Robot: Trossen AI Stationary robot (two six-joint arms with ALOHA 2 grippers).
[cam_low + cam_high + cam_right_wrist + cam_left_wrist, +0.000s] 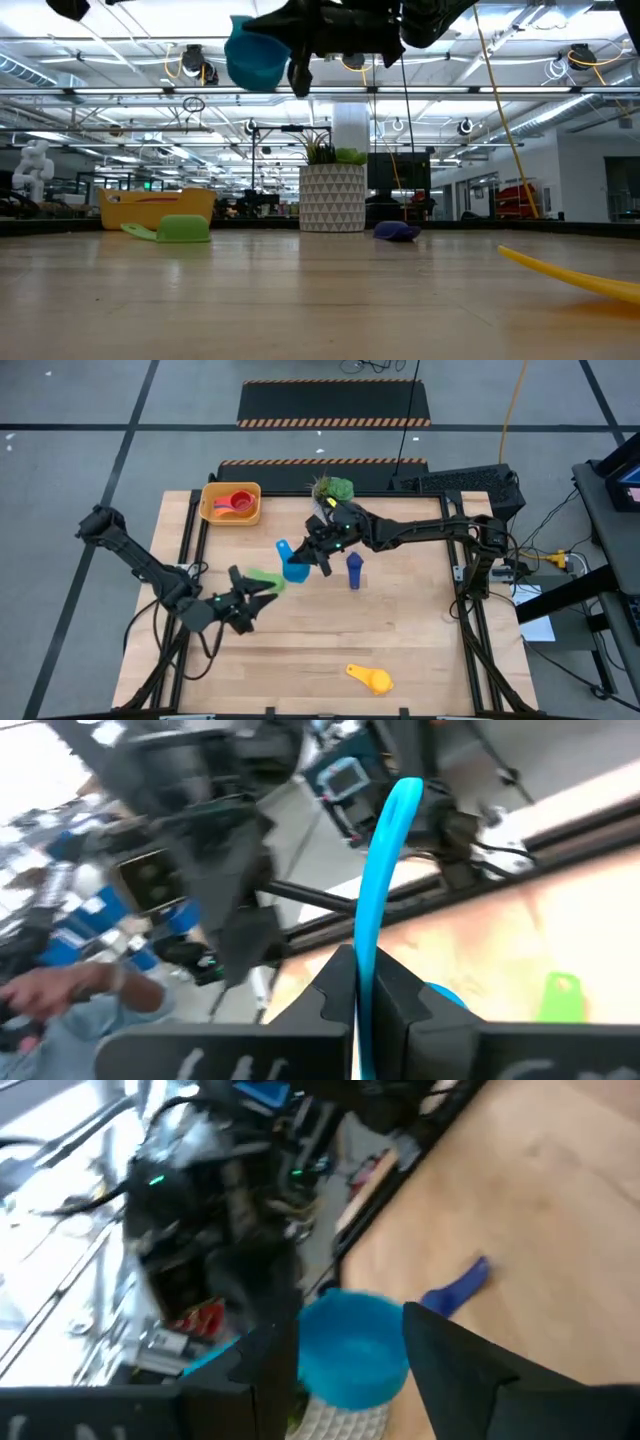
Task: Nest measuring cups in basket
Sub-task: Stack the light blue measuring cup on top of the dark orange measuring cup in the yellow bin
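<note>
Light blue measuring cup point(294, 567), smooth plastic bowl with flat handle, held clear above the wooden surface point(400, 640) by the right gripper point(318, 553), clamped on its handle. Transport step; next, hand over to the left gripper. Left gripper point(252, 598), fingers spread, empty, beside the green cup point(268, 578).

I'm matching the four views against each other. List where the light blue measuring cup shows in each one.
High view: light blue measuring cup at table centre, in the right end effector.
Low view: top left, lifted high.
Left wrist view: lower centre.
Right wrist view: handle upright at centre.
Shared landmark, except in the left wrist view: green measuring cup.
</note>
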